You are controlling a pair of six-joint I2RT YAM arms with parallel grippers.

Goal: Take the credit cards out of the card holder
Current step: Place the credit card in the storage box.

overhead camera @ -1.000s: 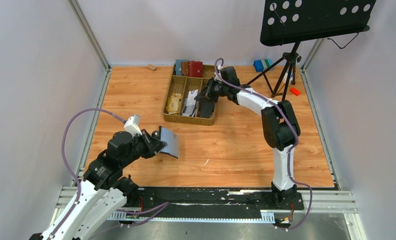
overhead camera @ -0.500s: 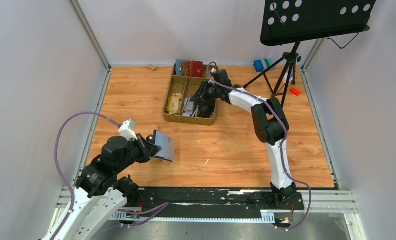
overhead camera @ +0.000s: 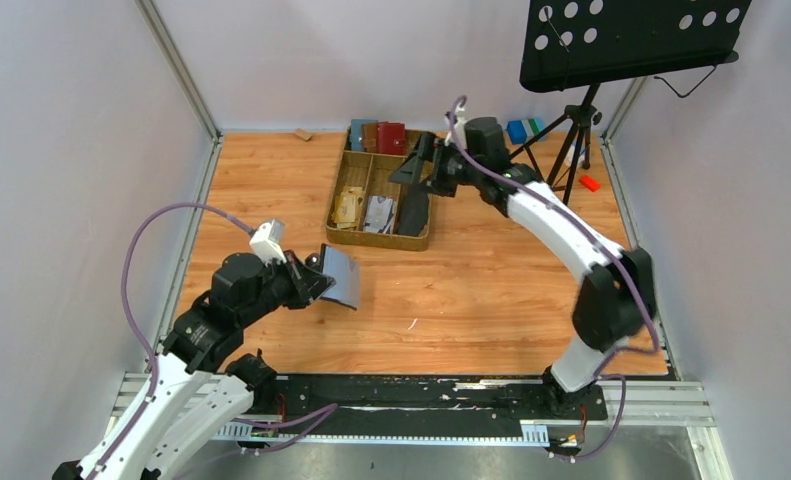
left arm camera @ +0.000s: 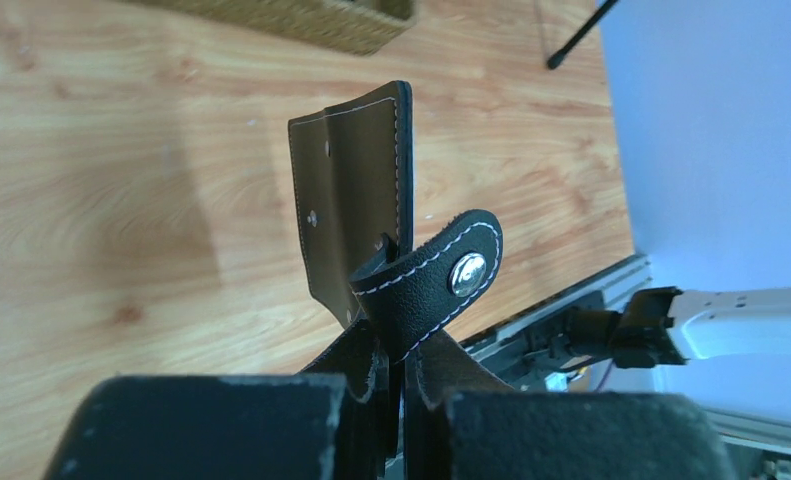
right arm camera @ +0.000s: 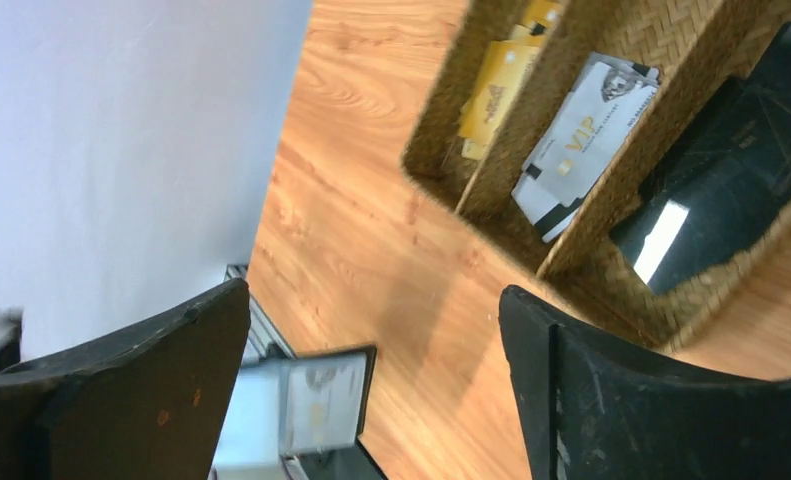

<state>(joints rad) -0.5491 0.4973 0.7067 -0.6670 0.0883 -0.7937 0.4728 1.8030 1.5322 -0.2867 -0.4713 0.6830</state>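
Observation:
My left gripper is shut on the black card holder and holds it above the table's near left. In the left wrist view its cover flap stands up and the snap tab curls over my fingers. The right wrist view shows the card holder far below, a pale card face showing in its sleeve. My right gripper hangs open and empty over the basket. Whitish credit cards lie in the basket's middle compartment, the top card marked VIP.
The woven basket also holds yellowish cards on its left, a long black flat piece on its right, and blue, brown and red wallets at its back. A music stand's tripod stands at the back right.
My right gripper has opened wide and lifted up and back from the basket's middle compartment. The left arm has shifted slightly, keeping its hold on the card holder.

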